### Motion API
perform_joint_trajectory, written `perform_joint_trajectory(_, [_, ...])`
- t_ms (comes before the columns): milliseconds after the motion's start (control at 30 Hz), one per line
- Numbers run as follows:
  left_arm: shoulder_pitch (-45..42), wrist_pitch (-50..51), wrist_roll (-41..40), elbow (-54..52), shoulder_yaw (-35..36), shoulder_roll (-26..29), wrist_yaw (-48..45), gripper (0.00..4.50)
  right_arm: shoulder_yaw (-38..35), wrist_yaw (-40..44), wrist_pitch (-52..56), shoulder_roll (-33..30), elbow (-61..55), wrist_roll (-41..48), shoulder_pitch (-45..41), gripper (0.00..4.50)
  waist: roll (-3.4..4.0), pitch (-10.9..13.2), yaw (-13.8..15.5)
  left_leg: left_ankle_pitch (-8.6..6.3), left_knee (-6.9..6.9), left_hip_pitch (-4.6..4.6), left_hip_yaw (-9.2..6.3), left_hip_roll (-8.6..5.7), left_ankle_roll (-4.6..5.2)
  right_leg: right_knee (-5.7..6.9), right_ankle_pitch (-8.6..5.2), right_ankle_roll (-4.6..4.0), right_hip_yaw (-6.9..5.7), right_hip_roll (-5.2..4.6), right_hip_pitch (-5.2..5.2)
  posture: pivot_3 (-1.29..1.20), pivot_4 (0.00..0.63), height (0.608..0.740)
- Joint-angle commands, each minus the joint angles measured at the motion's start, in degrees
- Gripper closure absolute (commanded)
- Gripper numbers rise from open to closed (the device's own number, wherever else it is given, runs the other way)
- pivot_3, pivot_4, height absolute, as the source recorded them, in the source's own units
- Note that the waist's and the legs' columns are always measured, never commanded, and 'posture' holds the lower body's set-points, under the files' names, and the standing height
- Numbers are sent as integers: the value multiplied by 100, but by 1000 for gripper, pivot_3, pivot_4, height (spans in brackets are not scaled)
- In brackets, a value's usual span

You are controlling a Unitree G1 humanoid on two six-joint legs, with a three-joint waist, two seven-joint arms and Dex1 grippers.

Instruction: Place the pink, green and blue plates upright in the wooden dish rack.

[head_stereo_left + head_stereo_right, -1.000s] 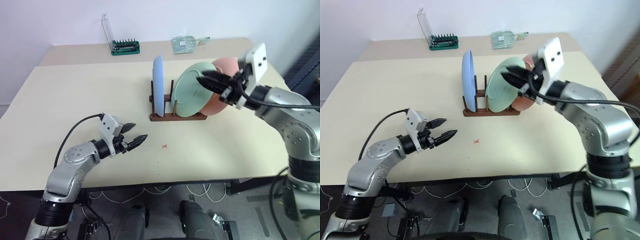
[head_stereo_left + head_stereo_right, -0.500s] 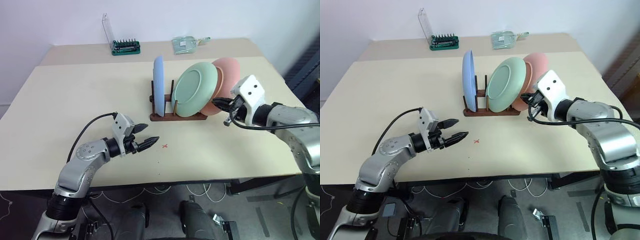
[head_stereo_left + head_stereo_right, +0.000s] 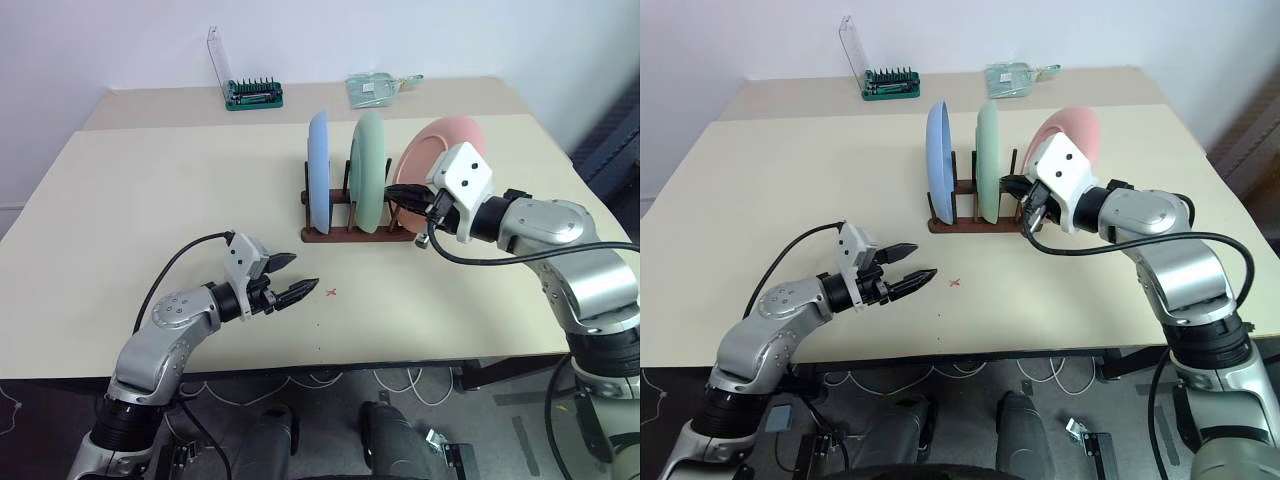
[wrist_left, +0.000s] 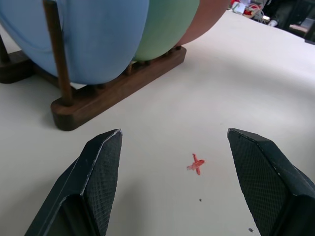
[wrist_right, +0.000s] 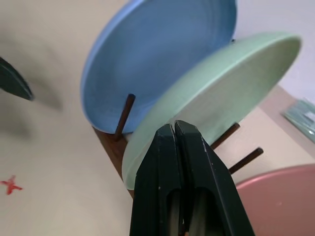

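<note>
We see a bright, evenly lit room with soft light from above. Shadows on the table (image 3: 150, 190) are faint and short, with no glare. Our head views are sharp. In the right wrist view the closed black fingers (image 5: 172, 162) look slightly soft up close.

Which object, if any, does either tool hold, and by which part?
Nothing is held: the right tool is shut with nothing between its fingers, against the green plate; the left tool is open over bare table.
</note>
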Motion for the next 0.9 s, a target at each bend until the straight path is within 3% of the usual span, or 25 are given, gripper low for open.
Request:
perform_joint_trajectory(33, [-13, -85, -3, -173, 9, -12, 10, 979, -550, 116, -40, -333, -163, -18, 114, 4482, 0, 0, -1, 0, 0, 0, 0, 0, 0, 0, 0, 0, 0, 0, 0, 0, 150, 740])
perform_joint_trajectory(167, [-72, -109, -7, -78, -11, -6, -74, 979, -1785, 587, -105, -926, -148, 416, 496, 4482, 0, 1, 19, 0, 0, -2, 1, -1, 0, -1, 0, 0, 0, -1, 0, 0, 150, 740])
perform_joint_trajectory(300, [-185, -146, 16, 56, -52, -25, -153, 979, -2139, 517, -210, -1390, 272, -10, 731, 4482, 0, 0, -10, 0, 0, 3, 4, 2, 1, 1, 0, 0, 1, 1, 2, 0, 150, 740])
perform_joint_trajectory(433, [-288, -191, 50, 162, -103, -75, -193, 979, -1875, 401, -359, -1572, 455, -467, 1042, 4482, -1, -1, -18, -1, 0, 6, 8, 2, 1, 0, -1, -1, 1, 0, 6, 0, 150, 740])
perform_joint_trajectory(600, [-288, -249, 92, 189, -112, -116, -166, 979, -1225, 140, -509, -1231, 487, -874, 973, 4482, 2, -1, -26, -1, 0, 6, 8, 3, 1, 2, 0, 0, 2, 0, 5, 0, 150, 740])
perform_joint_trajectory(900, [-75, -244, 96, -1, -45, -136, -16, 979, -886, 455, -585, -716, 241, -515, 312, 4482, 2, 0, -22, -1, 3, 5, 6, 2, 1, 1, 0, 0, 2, 0, 5, 0, 150, 740])
